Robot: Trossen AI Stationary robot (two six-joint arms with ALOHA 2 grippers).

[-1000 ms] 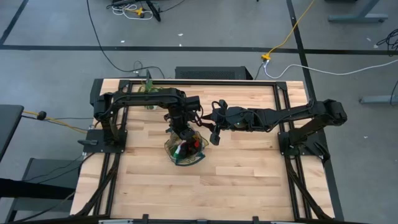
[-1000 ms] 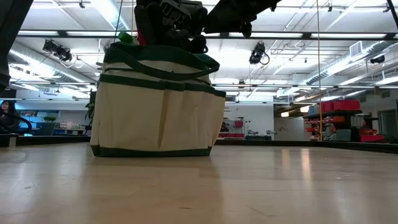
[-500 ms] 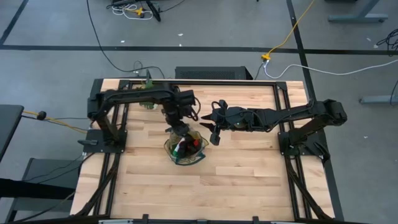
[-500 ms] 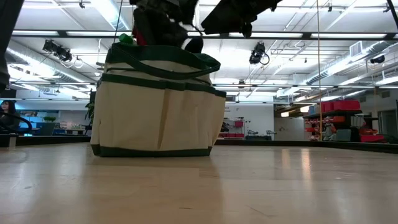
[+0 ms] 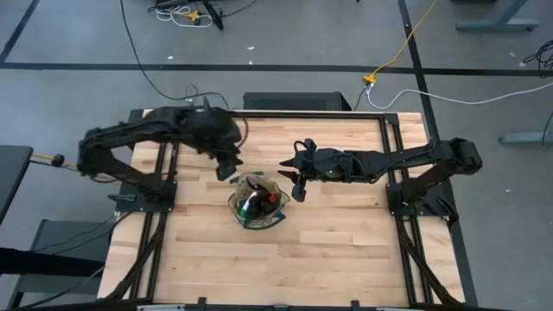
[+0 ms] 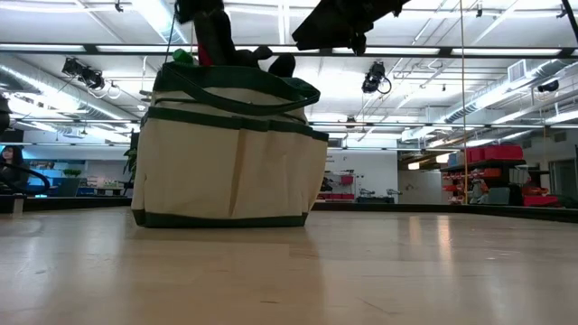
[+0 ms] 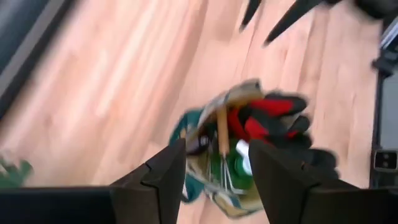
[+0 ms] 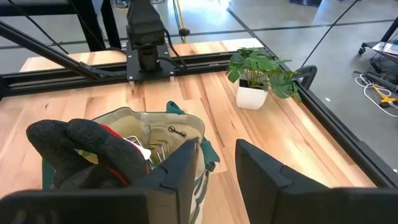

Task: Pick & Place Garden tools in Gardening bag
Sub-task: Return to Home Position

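Bag [image 5: 257,207] stands mid-table where it stood a second ago, and it is full. Red gloves [image 7: 273,115] bulge over the rim and a fork [image 7: 222,130] handle pokes up beside them. Something green lies below, probably the spray bottle, though the left wrist view is too blurred to be sure. No tool lies on the bare table [image 5: 346,250] in the high view.

What has changed is just above the bag. The left gripper [image 5: 225,170] was down in the bag's mouth a second ago. It has lifted out and swung back toward its own side, and now hangs just off the rim, fingers apart with nothing between them. So the last tool seems to have been let go inside, and the arm is pulling away for home.

The right gripper [image 5: 295,180] has not moved: it hovers just beside the bag on the other side, jaws spread and empty. Farther back, the plant [image 8: 261,71] sits untouched near the table's edge. Judging by this, the packing looks done, and only the arms' retreat is left.
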